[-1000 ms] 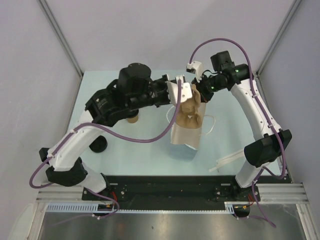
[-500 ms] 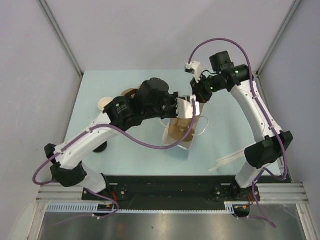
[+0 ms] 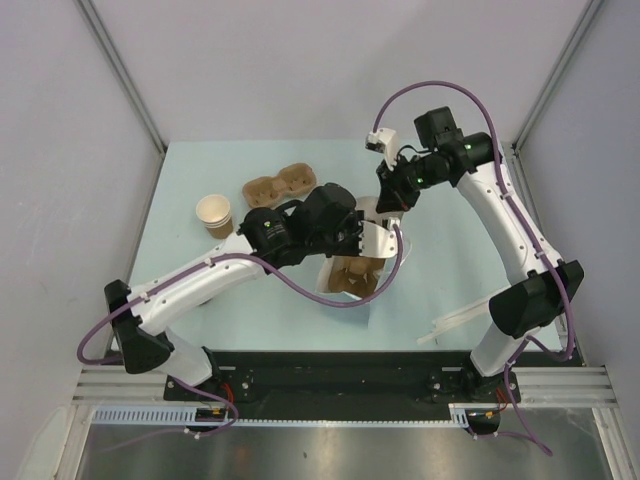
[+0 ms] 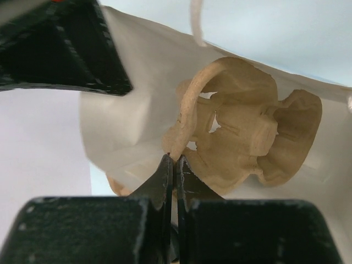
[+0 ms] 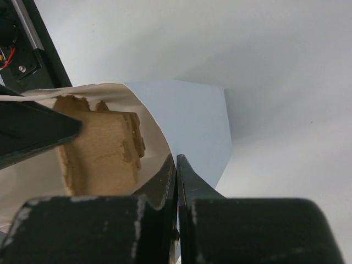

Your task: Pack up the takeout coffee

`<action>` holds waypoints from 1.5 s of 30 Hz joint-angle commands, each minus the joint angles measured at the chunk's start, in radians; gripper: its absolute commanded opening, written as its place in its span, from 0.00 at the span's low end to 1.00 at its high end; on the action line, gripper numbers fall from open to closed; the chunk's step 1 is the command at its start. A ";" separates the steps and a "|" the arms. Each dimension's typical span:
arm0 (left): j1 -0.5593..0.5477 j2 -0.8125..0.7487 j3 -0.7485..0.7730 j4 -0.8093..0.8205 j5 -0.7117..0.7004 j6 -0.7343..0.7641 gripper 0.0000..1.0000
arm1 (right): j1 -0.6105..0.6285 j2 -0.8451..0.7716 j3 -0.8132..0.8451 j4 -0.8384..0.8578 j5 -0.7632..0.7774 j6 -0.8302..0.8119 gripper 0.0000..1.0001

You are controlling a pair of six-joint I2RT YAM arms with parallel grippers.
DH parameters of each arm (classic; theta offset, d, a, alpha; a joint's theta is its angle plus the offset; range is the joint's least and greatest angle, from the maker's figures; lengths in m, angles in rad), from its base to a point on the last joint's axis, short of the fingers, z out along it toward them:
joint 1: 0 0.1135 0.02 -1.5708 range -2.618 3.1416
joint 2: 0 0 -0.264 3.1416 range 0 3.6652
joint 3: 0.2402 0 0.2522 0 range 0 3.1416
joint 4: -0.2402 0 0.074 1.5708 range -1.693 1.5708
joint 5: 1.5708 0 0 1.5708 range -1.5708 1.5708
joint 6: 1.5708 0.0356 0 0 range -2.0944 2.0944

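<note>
Inside the paper bag [image 3: 378, 236] sits a cup carrier [image 3: 352, 275]; right fingers [image 5: 164, 181] pinch the bag

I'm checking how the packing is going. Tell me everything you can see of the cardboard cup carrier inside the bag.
The carrier is tan moulded pulp with rounded cup pockets, cutouts and rough edges; no cup shows in it. It sits tilted inside the open, white-lined paper bag. The left gripper looks shut on its thin curved rim strip. The right gripper pinches only the bag's edge.
</note>
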 commanded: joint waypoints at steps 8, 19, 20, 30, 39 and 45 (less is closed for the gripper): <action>-0.003 0.003 -0.073 0.042 0.038 0.006 0.00 | 0.015 -0.030 0.003 0.028 -0.063 0.009 0.00; 0.020 0.088 0.048 -0.111 0.116 -0.047 0.00 | 0.018 -0.033 -0.009 0.030 -0.071 -0.002 0.00; 0.021 0.098 0.070 -0.131 0.118 -0.052 0.00 | 0.018 -0.034 -0.010 0.031 -0.071 -0.003 0.00; 0.047 0.135 0.141 -0.222 0.173 -0.113 0.00 | 0.017 -0.036 -0.013 0.042 -0.072 -0.003 0.00; 0.078 0.181 0.219 -0.295 0.230 -0.178 0.00 | 0.017 -0.040 -0.013 0.045 -0.062 -0.011 0.00; 0.084 0.201 0.213 -0.322 0.255 -0.184 0.00 | 0.017 -0.042 -0.017 0.053 -0.065 -0.008 0.00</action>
